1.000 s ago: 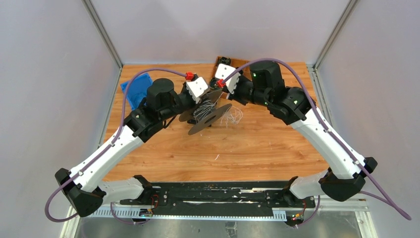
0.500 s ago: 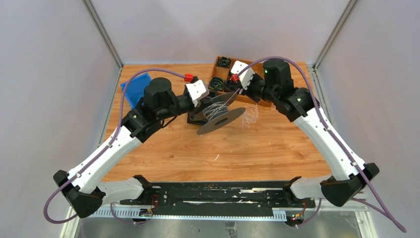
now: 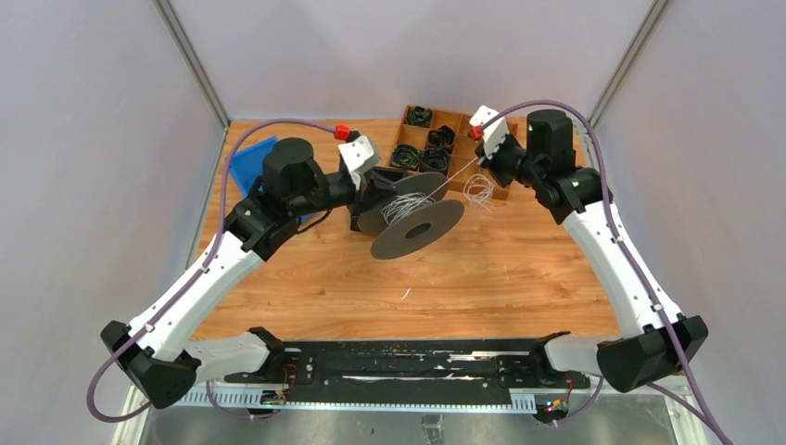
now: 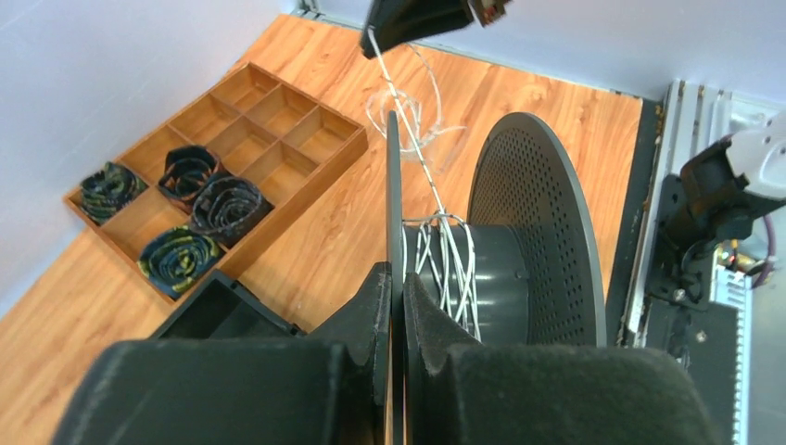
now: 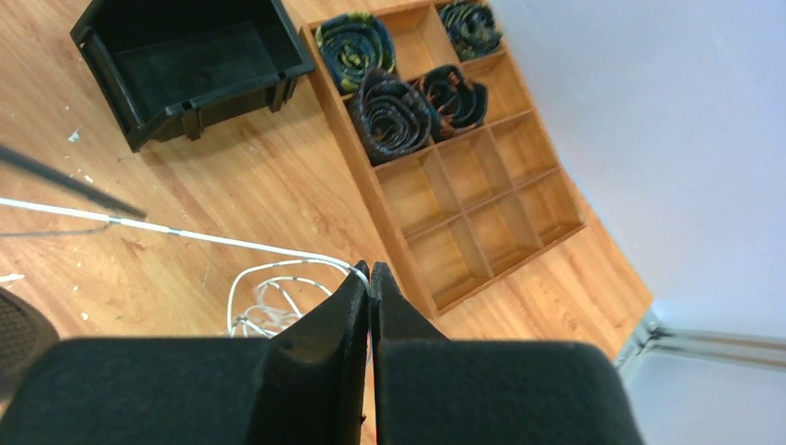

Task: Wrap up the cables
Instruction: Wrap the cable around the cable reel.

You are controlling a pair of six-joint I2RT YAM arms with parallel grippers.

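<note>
i was in the middle of the winding step. my left gripper (image 4: 396,278) was clamped shut on the thin edge of one flange of the spool (image 3: 417,222), holding it tilted well above the bench (image 3: 500,269) at the centre of the top view. my right gripper (image 5: 369,271) was closed with its fingers together on the cables (image 3: 478,190). the strand seemed to be pinched at the very tips, though the wrist view hid the contact itself.

from that pinch one taut line of wire ran down and left to the hub, where a few turns already sat between the flanges. the rest hung as a loose tangle of small loops in the air below my right gripper, just beside the wooden tray (image 5: 463,167).

the next move, as i judged it, called for carrying the strand around the hub under steady tension, keeping it between the two flanges so it would not slip over a rim, and feeding slack from the loops without snagging them.

room was tight at the upper side: the tray with its coiled bundles (image 5: 394,102) sat right behind the strand, and the black bin (image 5: 185,65) lay close to the spool. the lower half of the bench offered the open space.
</note>
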